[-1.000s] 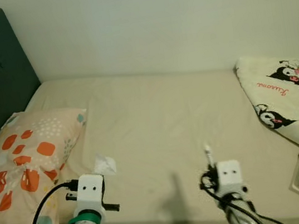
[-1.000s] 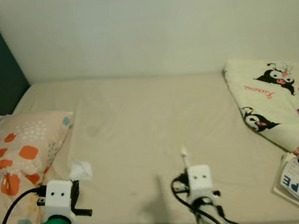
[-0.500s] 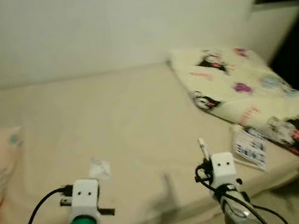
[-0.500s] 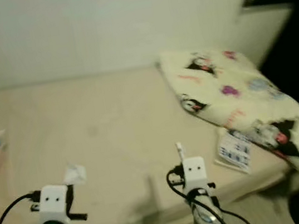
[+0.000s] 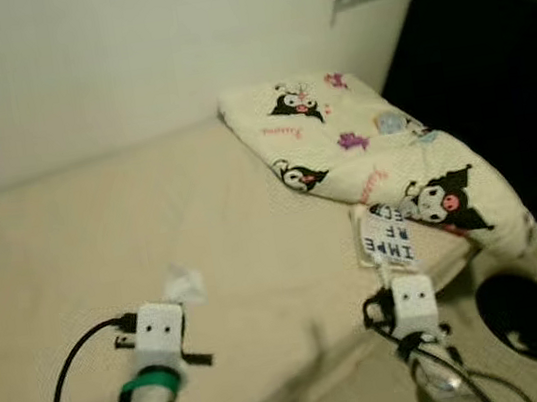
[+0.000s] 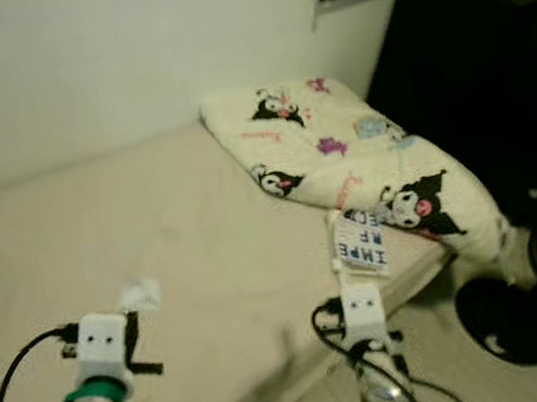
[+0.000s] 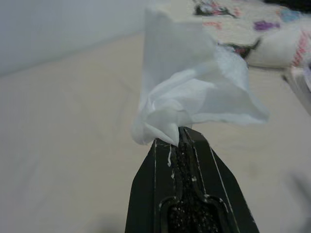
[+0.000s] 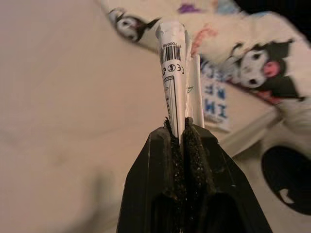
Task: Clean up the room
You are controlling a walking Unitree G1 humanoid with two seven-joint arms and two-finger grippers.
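My left gripper (image 7: 180, 135) is shut on a crumpled white tissue (image 7: 189, 92), which sticks up from the black fingertips. In the left eye view the tissue (image 5: 182, 283) hangs above the beige bed (image 5: 72, 240), just beyond the left wrist. My right gripper (image 8: 181, 127) is shut on a thin silver wrapper (image 8: 172, 63) with a barcode, rolled and standing upright between the fingers. The right wrist (image 5: 412, 303) hovers near the bed's front right corner.
A cream blanket with cartoon prints (image 5: 362, 147) lies bunched on the bed's right end. A booklet with blue letters (image 5: 387, 239) rests at its edge. Dark furniture (image 5: 468, 50) stands to the right, and a black round base (image 5: 523, 315) sits on the floor.
The whole view has swung to the right: the pillow and headboard have left the picture, and the dark furniture and floor have come in. Both grippers keep their hold.
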